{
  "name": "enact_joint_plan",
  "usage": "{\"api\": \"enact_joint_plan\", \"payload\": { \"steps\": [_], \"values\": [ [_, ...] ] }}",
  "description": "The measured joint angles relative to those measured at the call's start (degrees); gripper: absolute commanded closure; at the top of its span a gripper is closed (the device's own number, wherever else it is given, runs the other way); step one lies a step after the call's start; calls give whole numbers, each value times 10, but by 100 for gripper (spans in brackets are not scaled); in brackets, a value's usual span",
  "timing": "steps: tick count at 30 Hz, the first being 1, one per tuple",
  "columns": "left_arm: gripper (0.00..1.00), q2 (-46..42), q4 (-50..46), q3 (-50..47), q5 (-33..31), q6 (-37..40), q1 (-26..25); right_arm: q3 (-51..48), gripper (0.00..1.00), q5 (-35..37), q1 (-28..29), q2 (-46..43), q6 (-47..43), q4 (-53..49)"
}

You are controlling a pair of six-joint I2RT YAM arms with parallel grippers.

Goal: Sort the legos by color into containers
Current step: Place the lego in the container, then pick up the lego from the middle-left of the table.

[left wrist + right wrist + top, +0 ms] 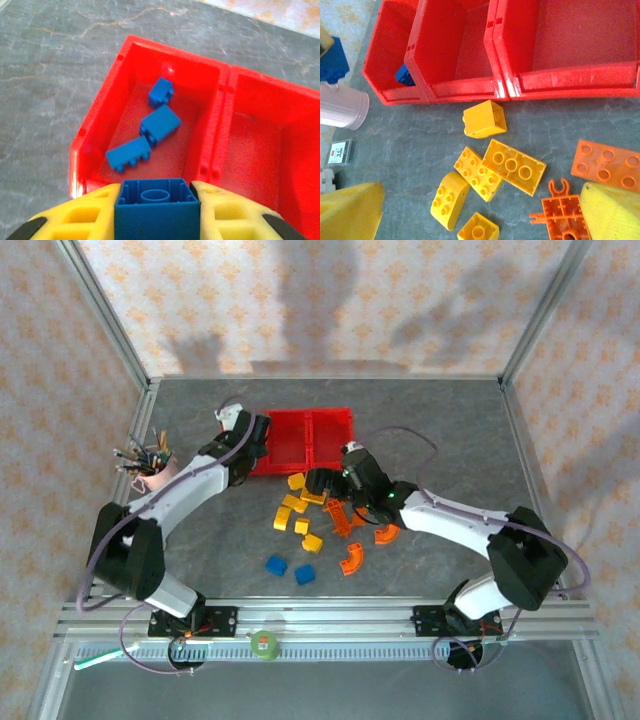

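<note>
Left end effector: I read it as clamped on a blue brick, hollow underside toward my wrist camera, yellow fingers on both flanks. It hangs over the near wall of the red tray, at the left-end bin. Three blue bricks lie in that bin, the nearer two touching.

Right end effector: jaws wide, gripping nothing, low above the yellow bricks scattered on the tabletop just in front of the tray. Orange plate sits beside its right finger.

Further out I see orange arches and two blue bricks nearer the bases. Pink cup stands left of the tray.
</note>
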Motion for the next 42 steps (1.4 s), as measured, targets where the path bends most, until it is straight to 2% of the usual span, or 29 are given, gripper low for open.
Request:
{"api": "enact_joint_plan", "payload": {
  "steps": [7, 12, 19, 23, 29, 35, 42],
  "values": [
    [69, 124, 17, 108, 2, 13, 52, 30, 0, -2, -8, 26, -24, 3],
    [68, 192, 19, 146, 0, 21, 67, 40, 0, -6, -11, 31, -34, 3],
    [52, 246, 8, 183, -8, 38, 71, 47, 0, -7, -11, 31, -43, -5],
    [48, 245, 3, 198, -18, 45, 71, 58, 0, -9, -11, 32, -47, -8],
    [44, 199, -9, 183, -9, 47, 71, 61, 0, -12, -11, 31, -49, -16],
    [41, 63, -4, 75, 35, 44, 61, 49, 0, -23, -11, 17, -49, -29],
    [39, -68, -5, -62, 71, 33, -16, -9, 0, -28, -10, -25, -49, -43]
  ]
}}
